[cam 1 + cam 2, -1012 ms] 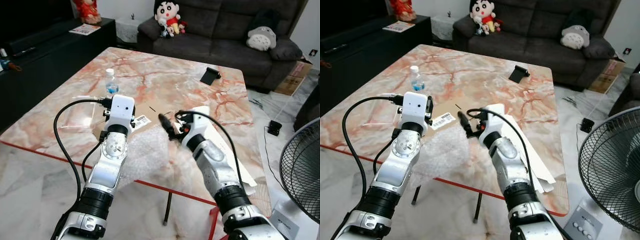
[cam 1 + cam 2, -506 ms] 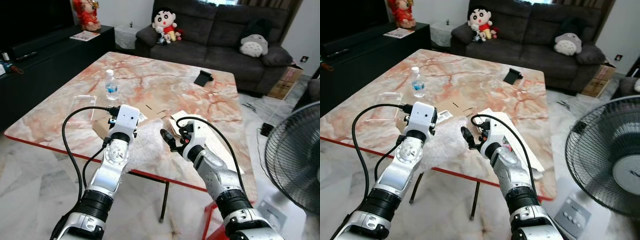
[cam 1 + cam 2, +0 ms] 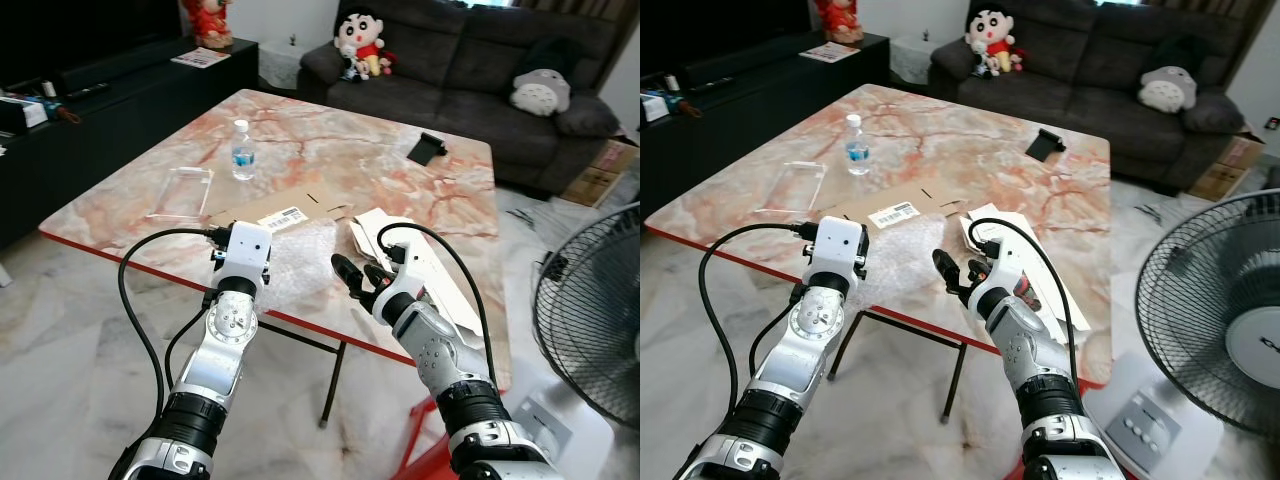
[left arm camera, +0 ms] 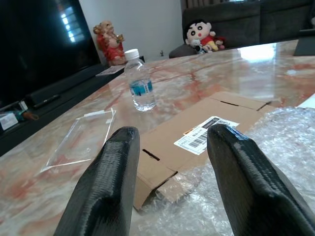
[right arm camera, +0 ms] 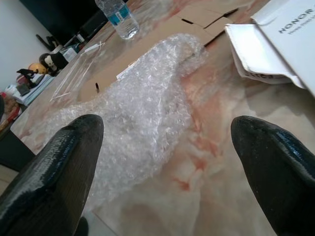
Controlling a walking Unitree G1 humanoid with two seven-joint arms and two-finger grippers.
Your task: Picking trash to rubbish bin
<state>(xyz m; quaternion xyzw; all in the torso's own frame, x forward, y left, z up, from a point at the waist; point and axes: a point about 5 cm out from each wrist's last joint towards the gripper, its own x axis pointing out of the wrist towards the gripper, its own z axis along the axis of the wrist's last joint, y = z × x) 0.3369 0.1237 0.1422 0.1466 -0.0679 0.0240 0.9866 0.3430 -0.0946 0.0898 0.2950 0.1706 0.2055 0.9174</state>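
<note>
Task looks barely begun: nothing picked up, no bin in sight. Left end effector (image 4: 170,172) w/ fingers spread, empty; bubble wrap (image 3: 300,262) lies just ahead of and under it on the counter (image 3: 330,160), flattened cardboard (image 4: 197,129) beyond, water bottle (image 3: 241,150) further on. Right end effector (image 5: 162,162) spread wide, also empty (white packaging (image 3: 400,245) just beside it). All trash left to collect.

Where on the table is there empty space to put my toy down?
The far half of the table is mostly bare marble, between the water bottle and the black phone stand. The near edge is crowded: clear plastic tray, flat cardboard, bubble wrap and white boxes, with both tools, left and right, hovering there.
</note>
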